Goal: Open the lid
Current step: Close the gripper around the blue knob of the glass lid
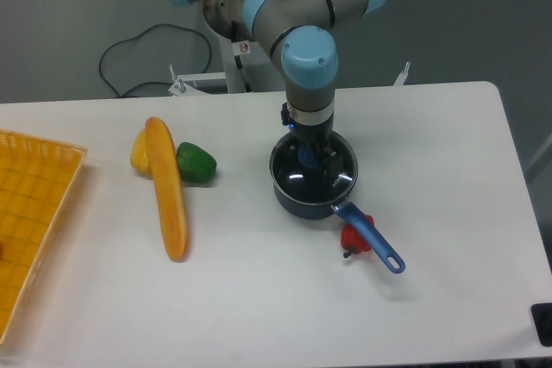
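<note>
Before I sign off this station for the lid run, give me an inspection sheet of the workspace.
Surface: white table, no spills seen.
Job's things: lid sits closed on the dark blue saucepan; its blue knob is partly hidden by the gripper.
Clutter: baguette, yellow pepper and green pepper lie left of the pan; a red pepper lies under the pan handle; an orange basket sits at the left edge.
Grippers: gripper is down at the knob; whether it has closed cannot be told.
Cables: black cable loops on the floor behind the table.
Surroundings: grey floor, white stand at the arm's base.
</note>
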`<act>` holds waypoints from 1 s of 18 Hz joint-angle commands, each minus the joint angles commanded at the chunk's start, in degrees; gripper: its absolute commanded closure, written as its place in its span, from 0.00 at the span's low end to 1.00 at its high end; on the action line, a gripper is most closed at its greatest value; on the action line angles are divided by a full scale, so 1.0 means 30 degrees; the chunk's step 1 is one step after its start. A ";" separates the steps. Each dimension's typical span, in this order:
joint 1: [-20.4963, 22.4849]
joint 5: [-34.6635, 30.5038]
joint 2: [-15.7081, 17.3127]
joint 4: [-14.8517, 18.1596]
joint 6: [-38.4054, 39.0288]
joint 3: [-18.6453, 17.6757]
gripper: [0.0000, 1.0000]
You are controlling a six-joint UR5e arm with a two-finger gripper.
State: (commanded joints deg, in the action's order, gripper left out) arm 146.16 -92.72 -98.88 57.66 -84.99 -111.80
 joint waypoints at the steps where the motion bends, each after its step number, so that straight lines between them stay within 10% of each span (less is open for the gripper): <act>1: 0.0000 -0.0145 0.0000 0.0000 0.0000 0.0000 0.00; 18: 0.0000 -0.0381 -0.0059 0.0029 0.0030 -0.0058 0.07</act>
State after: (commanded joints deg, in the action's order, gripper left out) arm 146.16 -93.87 -99.05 57.74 -84.90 -111.97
